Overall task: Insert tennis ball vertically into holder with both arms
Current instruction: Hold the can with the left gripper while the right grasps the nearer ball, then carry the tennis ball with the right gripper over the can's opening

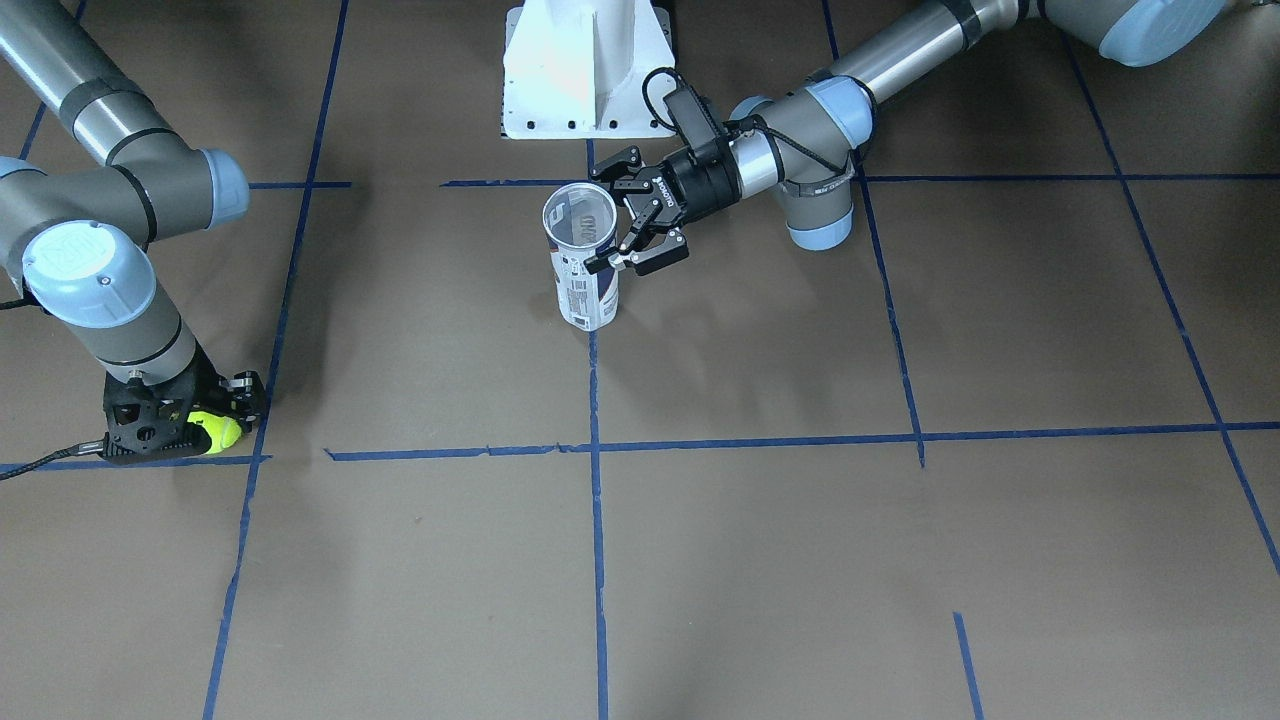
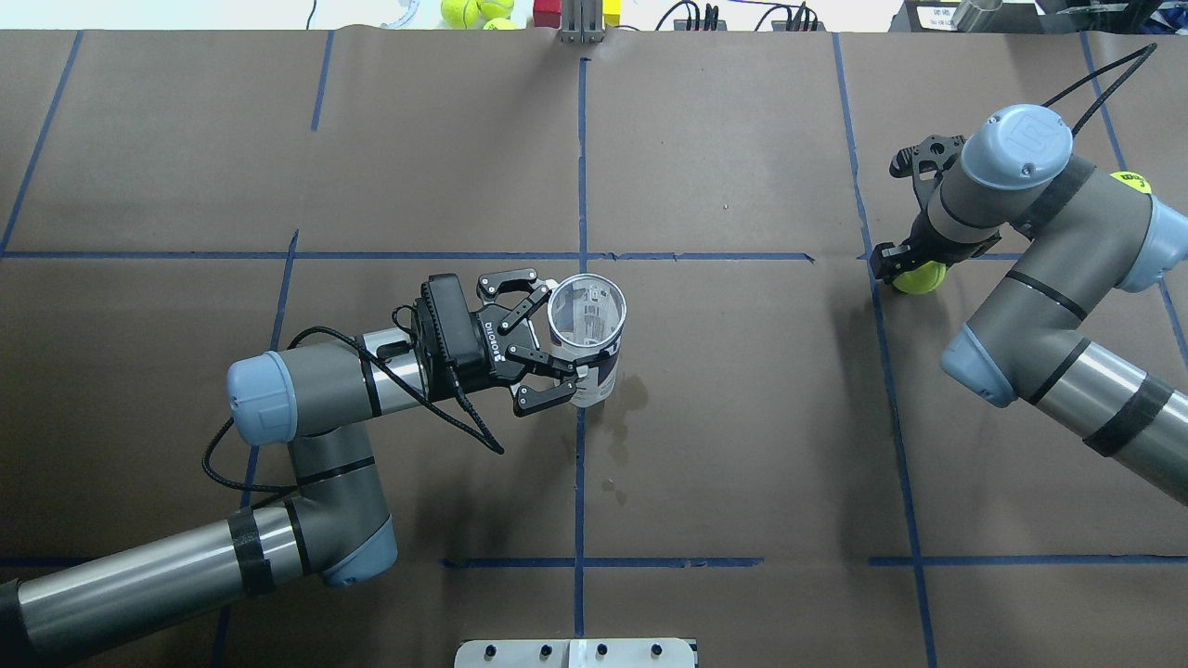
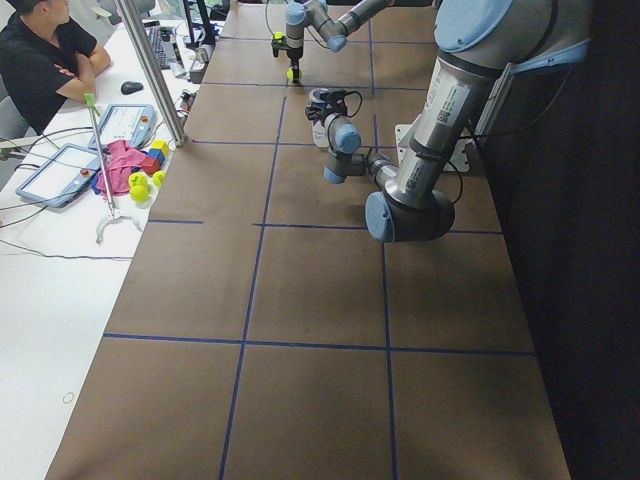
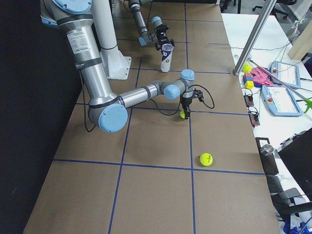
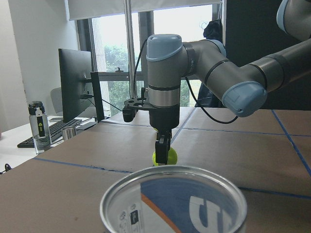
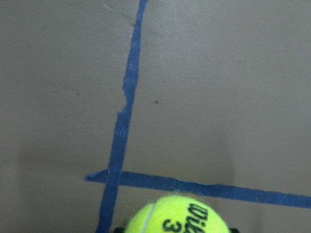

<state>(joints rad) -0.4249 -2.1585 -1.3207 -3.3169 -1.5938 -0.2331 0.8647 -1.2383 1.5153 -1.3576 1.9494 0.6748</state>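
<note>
Here the holder (image 2: 587, 334) stands upright, open mouth up, about midway between the two ends of the worktop (image 2: 742, 445). The left gripper (image 2: 554, 341) reaches in level from the left-end side, its fingers spread to either side of the clear upper wall. Well apart, toward the right end, the right gripper (image 1: 205, 420) points straight down, its fingers pinching the tennis ball (image 2: 919, 277) low over a crossing of blue tape lines (image 6: 121, 141).
</note>
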